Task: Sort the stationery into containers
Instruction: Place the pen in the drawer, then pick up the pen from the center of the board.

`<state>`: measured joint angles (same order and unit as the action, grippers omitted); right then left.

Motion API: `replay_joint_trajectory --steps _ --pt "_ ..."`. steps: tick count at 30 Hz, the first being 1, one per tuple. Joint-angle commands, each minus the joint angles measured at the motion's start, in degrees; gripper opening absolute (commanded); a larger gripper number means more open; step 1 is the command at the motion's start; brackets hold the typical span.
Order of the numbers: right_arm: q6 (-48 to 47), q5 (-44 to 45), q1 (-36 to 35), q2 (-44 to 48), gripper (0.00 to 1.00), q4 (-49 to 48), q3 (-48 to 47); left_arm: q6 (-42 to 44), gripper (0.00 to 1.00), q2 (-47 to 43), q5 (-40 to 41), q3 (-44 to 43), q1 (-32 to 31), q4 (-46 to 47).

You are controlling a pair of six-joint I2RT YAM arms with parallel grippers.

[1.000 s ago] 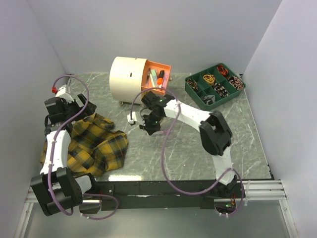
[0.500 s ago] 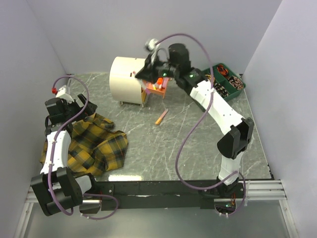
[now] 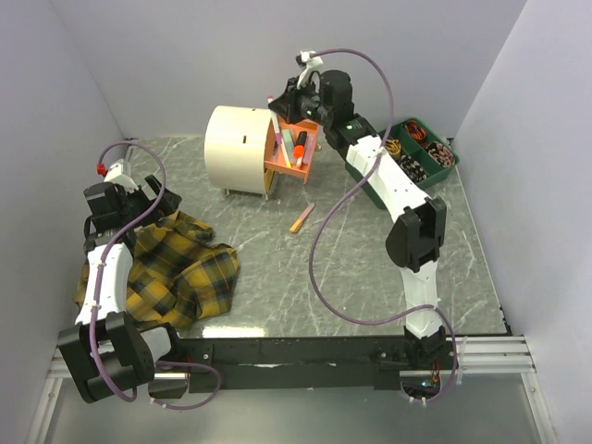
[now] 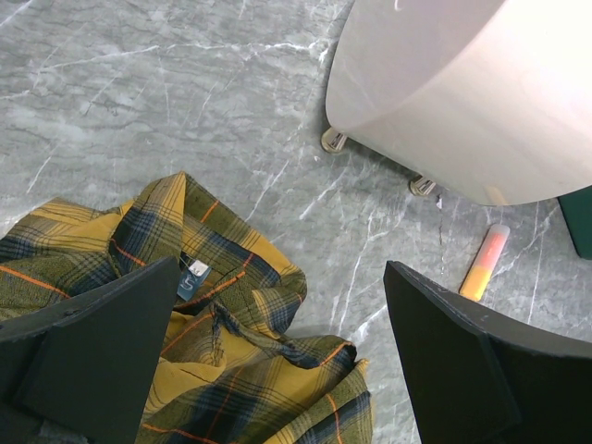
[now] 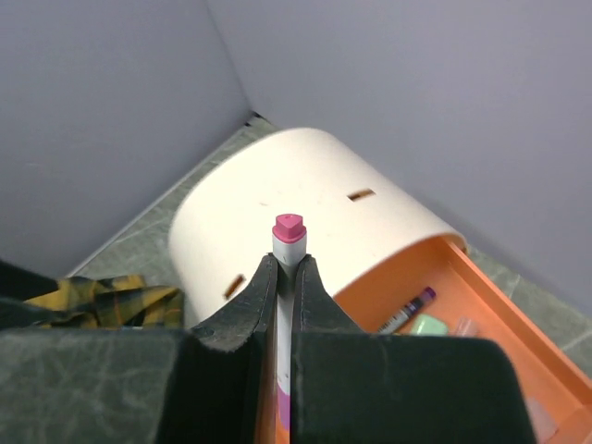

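The cream drum-shaped plastic chest [image 3: 236, 148] had an orange drawer [image 3: 289, 172]. The crumpled cloth [image 3: 176, 268] was yellow-black plaid, the stone-like table [image 3: 370, 268] grey with white veins, the slim marker [image 5: 286, 252] white with a pink cap.

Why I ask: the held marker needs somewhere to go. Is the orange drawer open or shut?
Open. The orange drawer juts out of the cream chest, and markers can be seen lying inside it.

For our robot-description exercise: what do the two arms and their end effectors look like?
The left arm and right arm have white links, black joints and purple cables. The left end effector and right end effector each have two black wedge-shaped fingers.
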<state>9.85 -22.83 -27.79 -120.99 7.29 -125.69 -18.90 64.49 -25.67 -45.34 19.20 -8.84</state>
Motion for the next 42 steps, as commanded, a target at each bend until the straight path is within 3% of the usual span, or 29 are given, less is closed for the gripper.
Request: replay_joint_trajectory --steps 1,4,6,8,9,10,12,18,20,23,24,26,27,30,33,36,42 --pt "1.4 5.1 0.6 -0.6 0.0 -1.9 -0.6 0.8 0.99 -0.7 -0.4 -1.0 0.0 1.2" --pt "0.9 5.6 1.0 -0.7 0.02 -1.8 0.0 0.8 0.99 -0.5 -0.4 -0.7 0.0 1.3" --pt "0.6 6.4 1.2 -0.6 0.09 -1.6 0.2 0.8 1.0 -0.2 -0.5 -0.6 0.0 1.4" --pt "0.3 6.7 1.2 -0.5 0.25 -1.4 0.4 0.7 1.0 -0.2 -0.4 -0.6 0.1 1.6" --pt "0.3 7.0 1.2 -0.1 0.43 -1.2 0.6 0.6 0.99 -0.1 -0.4 -0.5 0.2 1.7" --pt "0.3 7.2 1.4 0.0 0.53 -1.2 0.9 0.6 1.0 -0.1 -0.4 -0.6 0.2 1.8" --pt "-0.2 6.5 1.5 0.4 0.64 -0.9 1.4 0.5 1.0 0.0 -0.4 -0.6 0.1 2.0" --pt "-3.0 2.1 1.3 4.2 0.69 -0.3 4.5 0.4 0.99 -0.2 -0.7 -0.3 0.2 2.2" --pt "-5.8 -3.9 1.2 5.9 0.69 -0.3 8.4 0.3 1.0 -0.5 -0.6 -0.2 0.2 2.3" --pt "-20.9 -16.2 -0.2 10.5 0.66 2.8 15.1 0.1 0.99 -0.8 -0.8 0.1 0.2 2.5" --pt "-32.8 -19.2 -1.6 13.1 0.66 7.6 16.9 0.0 1.0 -0.9 -0.8 0.2 0.2 2.5" --pt "-46.2 -22.8 -3.3 15.5 0.66 14.6 21.7 0.0 0.99 -0.9 -0.8 0.3 0.2 2.7" --pt "-59.5 -22.7 -4.3 17.1 0.66 22.3 23.0 0.0 0.99 -1.1 -0.7 0.4 0.2 2.8" --pt "-82.0 -19.4 -7.5 19.3 0.64 34.6 28.4 -0.1 1.0 -1.2 -0.8 0.7 0.2 3.0" --pt "-98.0 -12.6 -9.9 19.0 0.62 42.4 31.9 0.1 0.99 -1.5 -0.7 0.8 0.2 2.8" --pt "-106.8 -6.2 -11.7 17.0 0.6 47.0 32.4 0.2 0.99 -1.7 -0.6 1.0 0.3 2.4" --pt "-114.2 -0.1 -13.3 12.2 0.58 50.5 29.7 0.5 1.0 -2.0 -0.2 0.5 0.3 2.0"
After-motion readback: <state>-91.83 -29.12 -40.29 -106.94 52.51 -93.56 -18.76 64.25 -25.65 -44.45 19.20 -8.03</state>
